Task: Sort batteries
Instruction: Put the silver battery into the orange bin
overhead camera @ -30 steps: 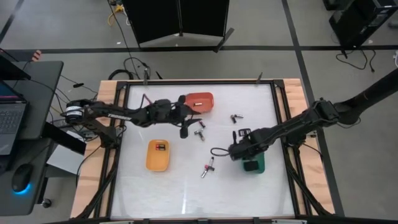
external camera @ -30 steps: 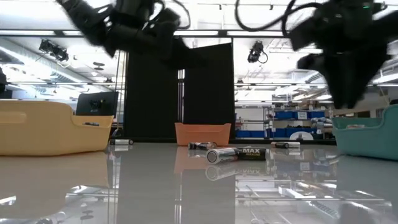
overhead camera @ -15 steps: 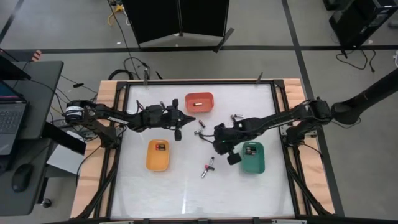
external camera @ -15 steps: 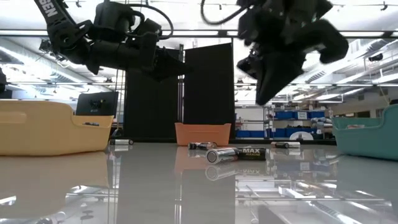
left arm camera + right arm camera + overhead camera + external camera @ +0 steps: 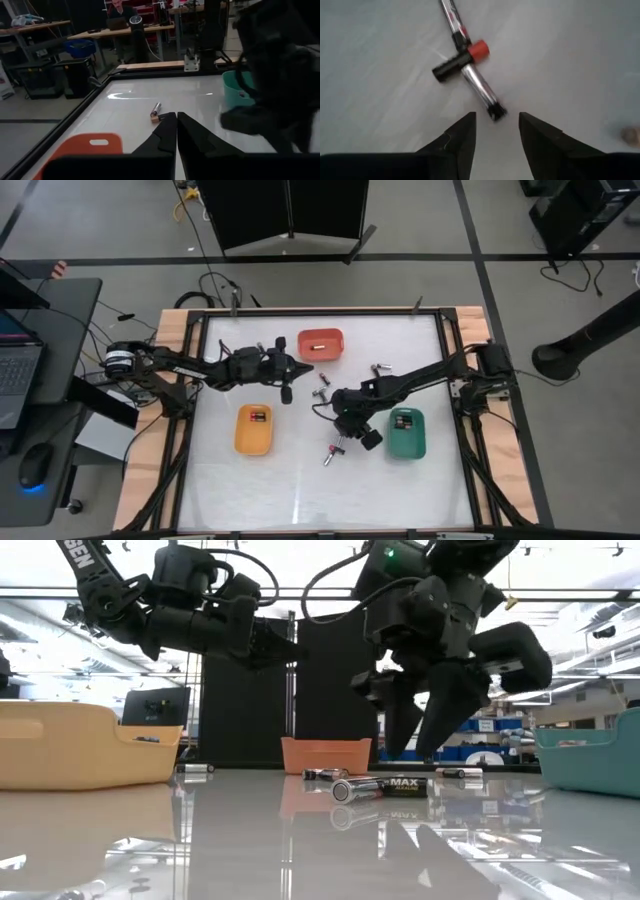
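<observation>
The right gripper (image 5: 496, 131) hung over the desk (image 5: 300, 480) with its jaws spread and nothing between them, a small crossed cluster of batteries (image 5: 466, 64) lying just ahead of the jaw tips. The left gripper (image 5: 176, 131) hovered near the orange tray (image 5: 320, 343), jaws pressed together and empty, one battery (image 5: 156, 111) lying beyond their tips.

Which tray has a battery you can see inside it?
The yellow tray: a battery lies in its far end. The orange tray and green tray also show batteries from above.
</observation>
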